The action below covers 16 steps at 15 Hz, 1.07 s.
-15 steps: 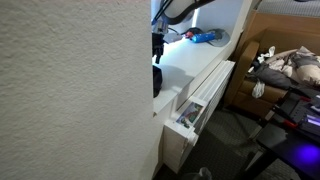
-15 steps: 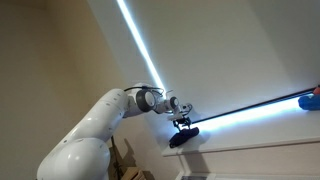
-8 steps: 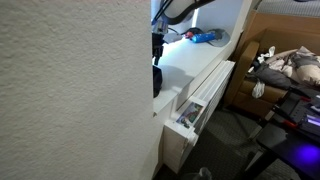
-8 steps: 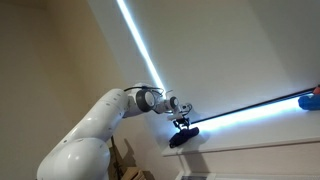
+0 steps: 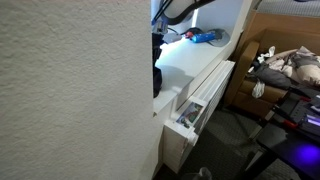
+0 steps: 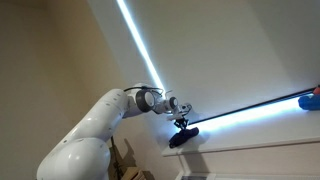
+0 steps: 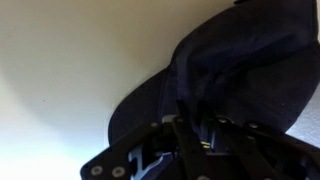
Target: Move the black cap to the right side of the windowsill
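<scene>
Black cap (image 6: 183, 137) sits at the left end of the windowsill (image 6: 262, 131), directly beneath the gripper (image 6: 182, 125). In the wrist view the narrow jaws look pinched on a crown fold. Bare ledge stretches right toward a blue item (image 6: 314, 97).

One black cap (image 7: 235, 75), one blue item (image 5: 205, 37) — one windowsill (image 5: 196, 62).

The windowsill (image 5: 195, 62) lies bare and passable up to the blue item (image 5: 205, 37) at its far end.
</scene>
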{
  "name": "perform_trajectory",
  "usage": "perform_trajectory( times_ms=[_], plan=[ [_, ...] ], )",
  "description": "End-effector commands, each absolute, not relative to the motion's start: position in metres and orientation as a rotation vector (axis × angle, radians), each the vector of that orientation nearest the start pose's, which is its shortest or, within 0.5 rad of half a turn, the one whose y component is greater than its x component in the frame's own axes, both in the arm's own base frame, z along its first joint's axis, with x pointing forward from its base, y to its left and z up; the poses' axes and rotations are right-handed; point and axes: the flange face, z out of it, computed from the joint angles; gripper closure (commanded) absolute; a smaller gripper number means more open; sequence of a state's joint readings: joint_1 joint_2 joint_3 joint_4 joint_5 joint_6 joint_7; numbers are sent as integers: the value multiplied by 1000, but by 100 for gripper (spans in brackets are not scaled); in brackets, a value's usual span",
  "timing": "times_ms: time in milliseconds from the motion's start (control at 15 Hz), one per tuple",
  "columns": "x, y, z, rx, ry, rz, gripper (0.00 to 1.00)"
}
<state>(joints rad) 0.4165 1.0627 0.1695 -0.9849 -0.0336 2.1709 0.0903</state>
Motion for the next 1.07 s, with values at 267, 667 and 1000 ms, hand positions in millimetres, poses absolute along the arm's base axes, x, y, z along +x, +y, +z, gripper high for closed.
perform_trajectory(
  times_ms=[267, 667, 1000],
  plan=[
    [693, 405, 243, -2925, -616, -502, 100],
    [688, 373, 315, -2901, -578, -1060, 100],
    [688, 291, 402, -2918, -386, -1486, 100]
  ],
)
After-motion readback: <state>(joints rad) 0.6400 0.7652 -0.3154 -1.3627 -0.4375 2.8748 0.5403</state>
